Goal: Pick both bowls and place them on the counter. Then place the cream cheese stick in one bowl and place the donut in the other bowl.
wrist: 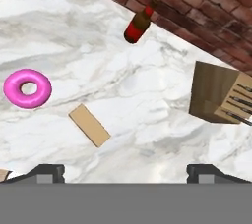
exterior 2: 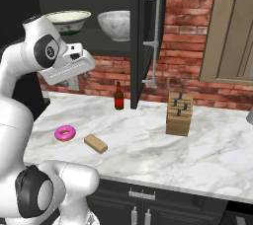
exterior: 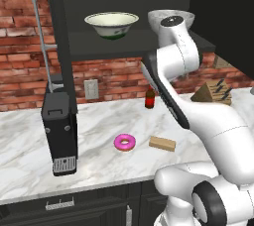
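Progress: we find no step of the task done; both bowls stand on the cabinet shelf at the top of the base views, none on the worktop (exterior: 99,121)
Cream bowl: the cream bowl (exterior: 111,23) sits upright, upper centre of the left base view, rim up, green marks on its outside
Marbled bowl: the marbled bowl (exterior 2: 114,24) stands just beside it, upright, partly behind the arm in the left base view
Donut: the donut (exterior: 124,142) lies flat on the worktop, centre of the left base view, hole facing up
Cream cheese stick: the cream cheese stick (exterior: 162,143) lies flat near the donut, apart from it; in the hand view its long axis runs from upper left to lower right
Hand: the hand (wrist: 125,171) has its fingertips spread wide at the lower edge of the hand view, with nothing between them
Left to do: we judge all of it outstanding, two bowls down, then two items in
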You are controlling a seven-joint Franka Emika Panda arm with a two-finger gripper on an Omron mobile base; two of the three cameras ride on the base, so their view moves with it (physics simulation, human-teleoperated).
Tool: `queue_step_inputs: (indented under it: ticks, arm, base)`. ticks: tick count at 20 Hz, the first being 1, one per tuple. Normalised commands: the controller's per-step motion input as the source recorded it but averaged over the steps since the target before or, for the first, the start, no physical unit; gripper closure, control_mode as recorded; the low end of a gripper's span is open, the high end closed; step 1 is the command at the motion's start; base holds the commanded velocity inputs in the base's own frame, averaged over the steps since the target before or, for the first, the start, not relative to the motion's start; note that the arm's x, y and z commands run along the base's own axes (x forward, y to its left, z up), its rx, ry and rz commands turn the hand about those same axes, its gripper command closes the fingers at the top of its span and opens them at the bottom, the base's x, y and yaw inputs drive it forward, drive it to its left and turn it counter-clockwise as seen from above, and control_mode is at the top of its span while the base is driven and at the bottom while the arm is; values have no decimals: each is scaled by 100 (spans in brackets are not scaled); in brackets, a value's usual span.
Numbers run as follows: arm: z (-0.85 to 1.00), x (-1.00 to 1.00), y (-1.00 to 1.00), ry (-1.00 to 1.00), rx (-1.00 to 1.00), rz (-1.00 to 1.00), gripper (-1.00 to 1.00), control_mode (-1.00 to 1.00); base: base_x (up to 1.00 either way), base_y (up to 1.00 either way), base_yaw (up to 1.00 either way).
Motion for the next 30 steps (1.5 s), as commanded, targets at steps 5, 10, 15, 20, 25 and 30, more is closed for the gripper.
queue_step_inputs:
  ticks: [5,10,15,20,25,30]
  arm:
    - [42,-13,-4,0,-8,2,-100,-100]
    - [48,-5,-3,0,-11,4,-100,-100]
    - [42,0,-3,0,-11,8,-100,-100]
    - [49,0,-1,0,-14,9,-100,-100]
    - [8,-11,-4,-11,-4,2,-100,-100]
    - [31,12,-12,-10,0,0,-100,-100]
  base:
    - [0,0,0]
    - [0,0,0]
    - [0,0,0]
    - [0,0,0]
    - [0,0,0]
    - [0,0,0]
